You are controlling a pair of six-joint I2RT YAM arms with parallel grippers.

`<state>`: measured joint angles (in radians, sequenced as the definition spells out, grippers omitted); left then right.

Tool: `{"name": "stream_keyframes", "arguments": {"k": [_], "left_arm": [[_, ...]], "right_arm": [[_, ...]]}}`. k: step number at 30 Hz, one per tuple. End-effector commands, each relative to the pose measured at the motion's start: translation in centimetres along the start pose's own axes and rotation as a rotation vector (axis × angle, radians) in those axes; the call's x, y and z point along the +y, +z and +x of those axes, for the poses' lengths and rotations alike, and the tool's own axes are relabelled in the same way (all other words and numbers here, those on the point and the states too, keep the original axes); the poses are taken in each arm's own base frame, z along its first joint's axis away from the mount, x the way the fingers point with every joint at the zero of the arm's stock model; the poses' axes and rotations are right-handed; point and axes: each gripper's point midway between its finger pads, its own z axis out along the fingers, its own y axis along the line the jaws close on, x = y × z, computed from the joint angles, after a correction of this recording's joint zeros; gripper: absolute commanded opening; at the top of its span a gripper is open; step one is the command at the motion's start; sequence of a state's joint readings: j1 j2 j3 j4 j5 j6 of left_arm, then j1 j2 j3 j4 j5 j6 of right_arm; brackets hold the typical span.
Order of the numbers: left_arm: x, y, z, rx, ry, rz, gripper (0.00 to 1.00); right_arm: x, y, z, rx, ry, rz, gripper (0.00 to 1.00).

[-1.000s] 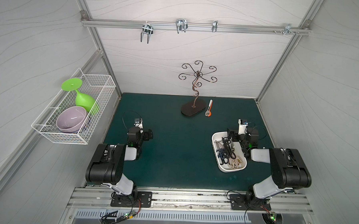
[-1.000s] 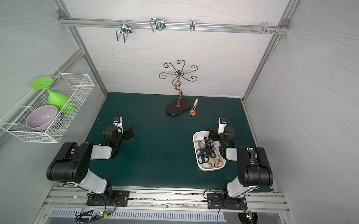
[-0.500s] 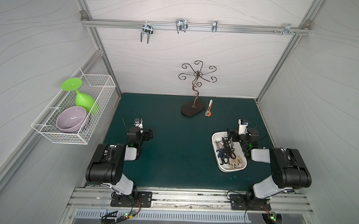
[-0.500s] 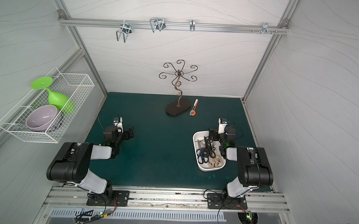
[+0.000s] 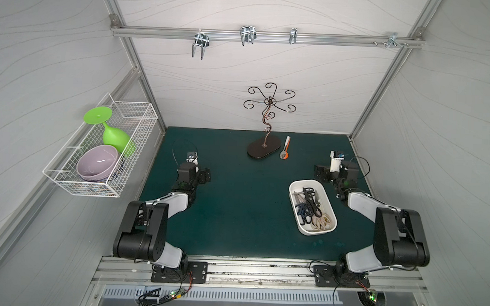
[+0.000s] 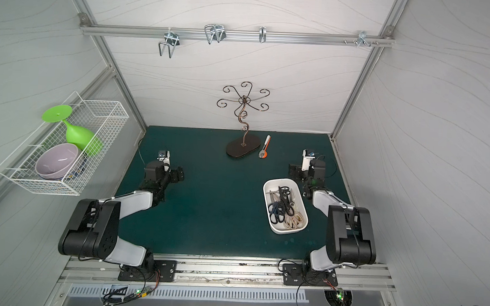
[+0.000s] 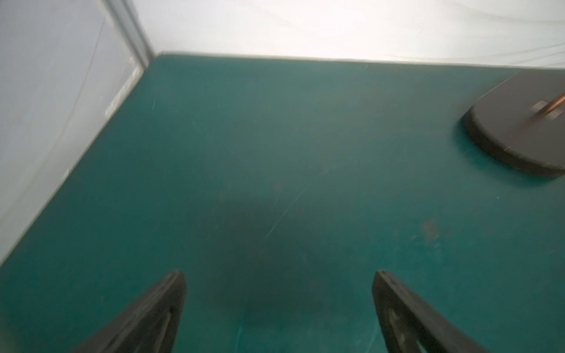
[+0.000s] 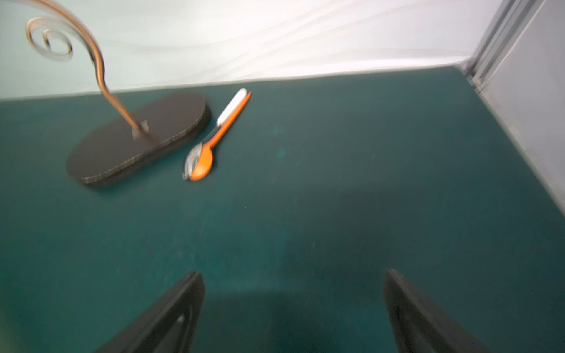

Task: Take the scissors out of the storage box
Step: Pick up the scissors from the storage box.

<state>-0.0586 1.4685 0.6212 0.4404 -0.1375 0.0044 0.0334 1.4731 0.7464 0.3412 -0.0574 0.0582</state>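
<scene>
The white storage box (image 5: 315, 232) (image 6: 287, 231) sits on the green mat at the right, in both top views. Inside it lie several scissors (image 5: 309, 210) (image 6: 281, 210): black-handled and dark blue ones, with cream shears (image 5: 321, 222) at the near end. My right gripper (image 5: 321, 172) (image 8: 293, 275) hovers low just beyond the box's far end, open and empty, with only bare mat between its fingers. My left gripper (image 5: 206, 176) (image 7: 279, 275) is far off on the left side of the mat, also open and empty. The box does not show in either wrist view.
A curly metal stand on a dark oval base (image 5: 263, 151) (image 8: 137, 137) stands at the back middle, with a white-and-orange tool (image 5: 284, 149) (image 8: 214, 137) beside it. A wire basket (image 5: 101, 153) on the left wall holds a green goblet and a purple bowl.
</scene>
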Motion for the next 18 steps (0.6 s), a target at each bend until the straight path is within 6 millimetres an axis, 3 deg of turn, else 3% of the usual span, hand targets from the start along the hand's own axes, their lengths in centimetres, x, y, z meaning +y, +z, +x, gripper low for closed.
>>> {"name": "stream_keyframes", "arguments": {"k": [1, 5, 10, 14, 18], "left_arm": [[-0.7, -0.6, -1.6, 0.075, 0.004, -0.040, 1.00], [-2.8, -1.3, -3.4, 0.194, -0.114, 0.002, 1.00], [-6.9, -3.1, -2.8, 0.362, -0.243, 0.122, 1.00], [-9.2, -5.4, -1.0, 0.446, -0.382, 0.218, 0.99], [-10.1, -7.0, 1.6, 0.521, -0.447, 0.275, 0.99]], "right_arm": [[-0.4, -1.3, 0.0, 0.187, 0.113, 0.082, 0.91], [1.4, -3.0, 0.1, 0.437, 0.256, 0.128, 0.80], [6.6, -7.1, 1.5, 0.552, 0.137, 0.123, 0.81], [10.0, -11.4, 4.3, 0.716, 0.162, 0.025, 0.77], [12.0, -15.6, 7.8, 0.888, 0.149, -0.023, 0.55]]}}
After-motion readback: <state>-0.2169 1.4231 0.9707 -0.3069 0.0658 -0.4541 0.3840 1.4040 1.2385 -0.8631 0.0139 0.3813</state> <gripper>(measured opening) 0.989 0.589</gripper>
